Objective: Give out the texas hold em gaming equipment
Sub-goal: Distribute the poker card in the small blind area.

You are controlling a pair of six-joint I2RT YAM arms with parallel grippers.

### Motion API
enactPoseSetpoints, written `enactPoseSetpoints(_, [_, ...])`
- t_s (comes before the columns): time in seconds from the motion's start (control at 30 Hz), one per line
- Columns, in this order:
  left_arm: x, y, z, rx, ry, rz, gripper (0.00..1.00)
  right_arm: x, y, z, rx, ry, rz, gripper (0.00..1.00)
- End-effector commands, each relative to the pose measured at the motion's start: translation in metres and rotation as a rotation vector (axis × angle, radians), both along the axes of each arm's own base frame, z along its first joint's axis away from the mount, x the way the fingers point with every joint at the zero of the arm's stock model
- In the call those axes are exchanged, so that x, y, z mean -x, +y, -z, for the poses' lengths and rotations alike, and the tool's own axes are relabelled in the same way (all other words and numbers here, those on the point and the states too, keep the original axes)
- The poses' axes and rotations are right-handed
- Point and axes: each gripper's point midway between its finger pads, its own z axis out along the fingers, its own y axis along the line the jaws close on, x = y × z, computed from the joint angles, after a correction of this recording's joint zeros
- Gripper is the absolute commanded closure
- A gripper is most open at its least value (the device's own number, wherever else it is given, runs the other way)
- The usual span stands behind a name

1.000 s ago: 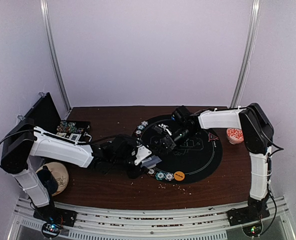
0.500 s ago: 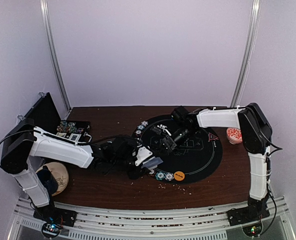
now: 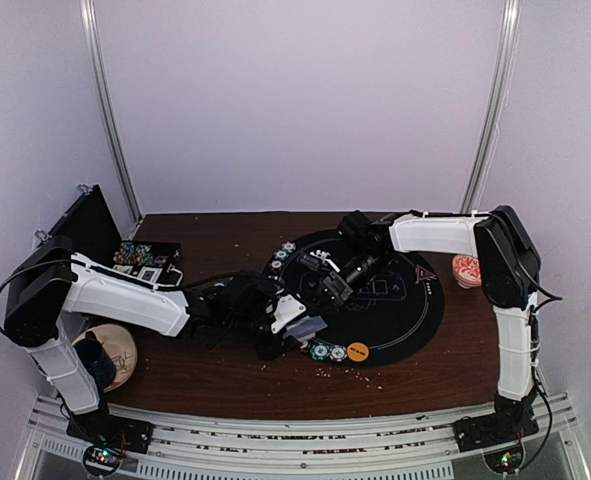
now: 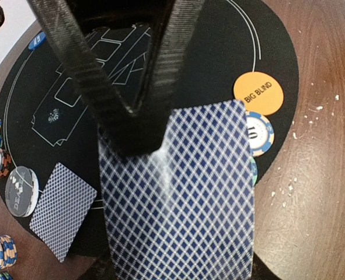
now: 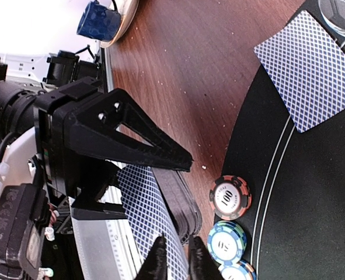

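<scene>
Brown desk, black mat: the left pincer grips a deck of blue-backed cards over the mat's 8 o'clock rim, half hiding a chip. The right pincer is cropped at frame edge; open or closed, cannot tell.

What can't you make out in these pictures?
Card faces in the deck: left wrist shows only its back, held by the left gripper.
The 10 chip: left wrist, half covered by the deck.
The right gripper: right wrist, all but the fingertips cut off by the bottom edge, grip unclear.
The chip stacks: top view, too small to count.
</scene>
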Motion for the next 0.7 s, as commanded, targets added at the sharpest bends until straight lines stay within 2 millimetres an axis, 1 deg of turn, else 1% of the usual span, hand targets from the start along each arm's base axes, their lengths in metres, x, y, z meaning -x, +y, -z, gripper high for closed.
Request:
enactPoseSetpoints(0.0, [-0.004,-0.014,-0.015,0.053,-0.028,0.015,0.87,0.0,-0.001,-0.007,0.003,-0.032,-0.021,0.91])
enactPoseSetpoints(0.1, [-0.004,-0.014,-0.015,0.052,-0.028,0.015,0.87,0.003,-0.003,-0.004,0.011,-0.024,-0.04,0.95])
enactPoseSetpoints(0.17, [-0.004,-0.014,-0.014,0.049,-0.027,0.015,0.87,0.005,-0.003,-0.004,0.008,-0.016,-0.06,1.0])
enactPoseSetpoints(0.27, [-0.004,-0.014,-0.013,0.048,-0.024,0.015,0.87,0.011,-0.004,-0.006,-0.001,0.001,-0.092,1.0])
enactPoseSetpoints(0.37, [-0.005,-0.013,-0.012,0.043,-0.028,0.01,0.87,0.011,-0.005,-0.008,0.006,-0.001,-0.104,1.0])
enactPoseSetpoints(0.5, [-0.009,-0.01,-0.015,0.047,-0.034,-0.011,0.87,-0.004,-0.012,-0.011,0.012,-0.018,-0.047,1.0])
enactPoseSetpoints(0.67, [-0.014,-0.006,-0.014,0.046,-0.033,-0.033,0.87,-0.04,-0.034,-0.025,-0.007,-0.049,0.099,1.0])
